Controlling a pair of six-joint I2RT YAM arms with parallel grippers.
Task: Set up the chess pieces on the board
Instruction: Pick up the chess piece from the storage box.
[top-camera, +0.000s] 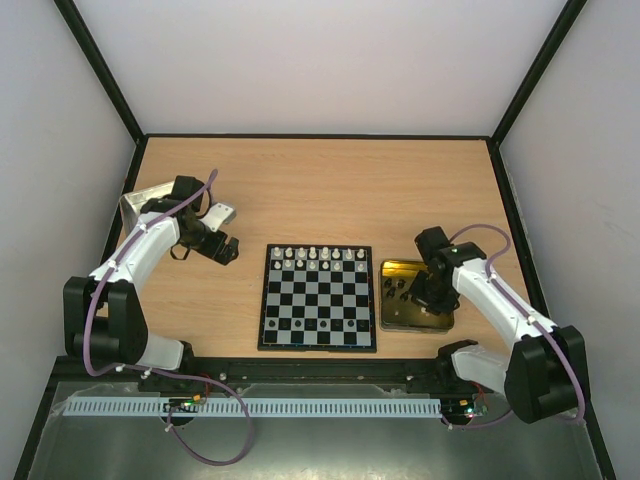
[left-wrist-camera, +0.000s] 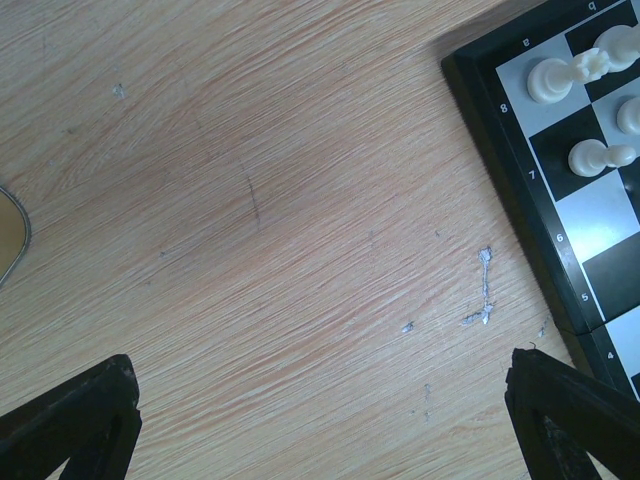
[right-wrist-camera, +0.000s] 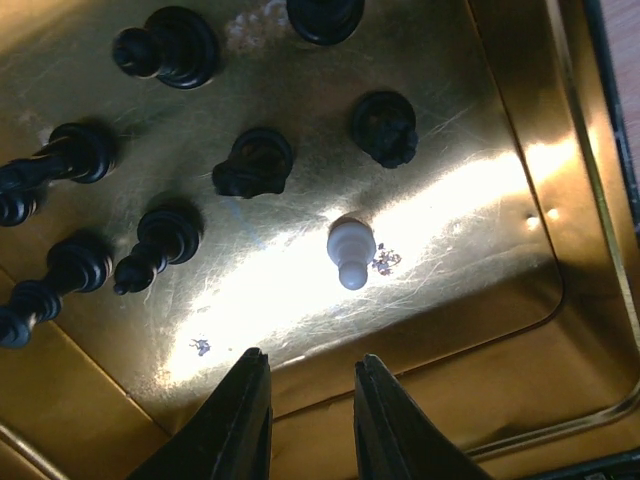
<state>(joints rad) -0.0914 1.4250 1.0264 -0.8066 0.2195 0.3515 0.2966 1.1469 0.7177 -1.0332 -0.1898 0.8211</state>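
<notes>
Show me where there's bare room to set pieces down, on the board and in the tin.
Board: the middle rows look bare; the two far rows are crowded with white pieces. Gold tin: bare floor between the white pawn and the right pincer; black pieces crowd the area beyond the pawn.

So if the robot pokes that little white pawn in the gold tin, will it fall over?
Probably. The white pawn stands on a small base, so a sideways poke could tip it. Being round, it might then roll on the shiny tin. It's tiny beside the right gripper, so probably very light.
</notes>
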